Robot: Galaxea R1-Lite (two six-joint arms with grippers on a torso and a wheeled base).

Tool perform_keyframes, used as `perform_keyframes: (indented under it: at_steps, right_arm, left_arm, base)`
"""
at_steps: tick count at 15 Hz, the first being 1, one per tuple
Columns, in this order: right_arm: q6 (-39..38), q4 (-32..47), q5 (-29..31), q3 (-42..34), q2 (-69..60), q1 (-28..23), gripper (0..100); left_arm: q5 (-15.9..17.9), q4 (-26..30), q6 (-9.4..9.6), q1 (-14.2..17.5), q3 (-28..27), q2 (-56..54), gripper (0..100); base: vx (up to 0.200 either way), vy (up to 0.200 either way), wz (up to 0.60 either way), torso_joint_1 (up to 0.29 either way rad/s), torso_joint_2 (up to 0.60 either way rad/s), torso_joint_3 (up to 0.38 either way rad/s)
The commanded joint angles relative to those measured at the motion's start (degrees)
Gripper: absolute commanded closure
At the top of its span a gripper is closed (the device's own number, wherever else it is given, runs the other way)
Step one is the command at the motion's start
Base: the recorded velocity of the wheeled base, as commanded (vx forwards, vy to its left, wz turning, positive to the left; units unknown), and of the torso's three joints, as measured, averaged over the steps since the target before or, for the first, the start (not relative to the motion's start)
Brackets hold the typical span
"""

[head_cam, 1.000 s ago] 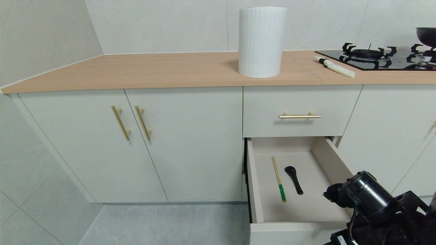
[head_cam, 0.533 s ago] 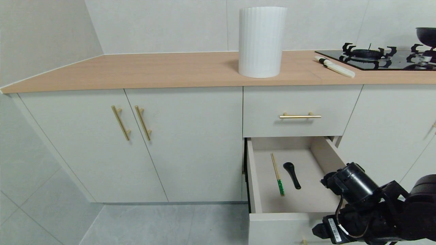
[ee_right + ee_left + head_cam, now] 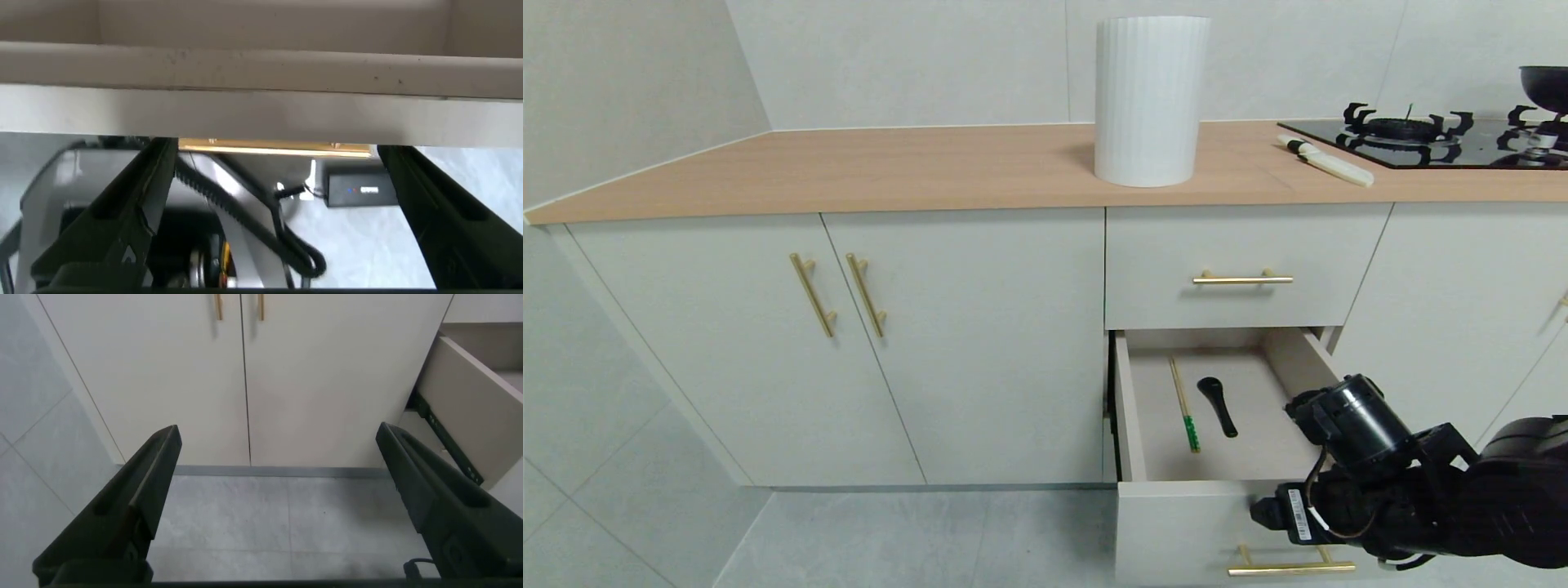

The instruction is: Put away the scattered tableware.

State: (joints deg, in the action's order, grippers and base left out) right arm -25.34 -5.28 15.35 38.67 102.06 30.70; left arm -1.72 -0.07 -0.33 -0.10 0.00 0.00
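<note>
1. Right gripper (image 3: 276,151) is sitting low at the front panel of the open drawer (image 3: 1131,416), fingers spread wide and clamping nothing. The gold handle (image 3: 274,148) is running across the gap just past the tips. Can't tell if anything is touching.
2. Left gripper (image 3: 274,441) is hanging off to the side, fingers wide apart and empty, facing the floor tiles (image 3: 270,527) and the foot of the cabinet doors (image 3: 245,376).
3. Chopsticks (image 3: 1183,404) and black spoon (image 3: 1218,406) are lying side by side on the drawer floor, near each other but apart, chopsticks on the left.
4. Wood-look countertop (image 3: 931,167) is running above the cabinets, with pale wall tiles behind.
5. White ribbed cylinder (image 3: 1150,100) is standing upright above the closed upper drawer (image 3: 1241,245). White knife (image 3: 1325,161) is lying just beside the gas hob (image 3: 1421,139).
6. Right arm's wrist is covering the open drawer's front-right corner in the head view.
</note>
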Motion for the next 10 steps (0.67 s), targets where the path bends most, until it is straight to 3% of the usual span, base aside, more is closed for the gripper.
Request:
perform_keyframes:
  at_steps: [1,5,10]
  right_arm:
    - [0.0,-1.8,0.2,0.3,2.0,-0.7,0]
    - [1.5,-6.7,1.1,1.4,3.1,-1.3,0]
    - [4.3,-6.9,1.1,7.3,8.2,-3.4,0]
  left_arm:
    - [0.0,0.0,-0.02,0.0,0.0,0.0,0]
    - [0.0,0.0,-0.02,0.0,0.0,0.0,0]
    - [0.0,0.0,-0.02,0.0,0.0,0.0,0]
  base:
    - [0.0,0.0,0.0,0.0,0.0,0.0]
    - [0.0,0.0,0.0,0.0,0.0,0.0]
    - [0.0,0.0,0.0,0.0,0.0,0.0]
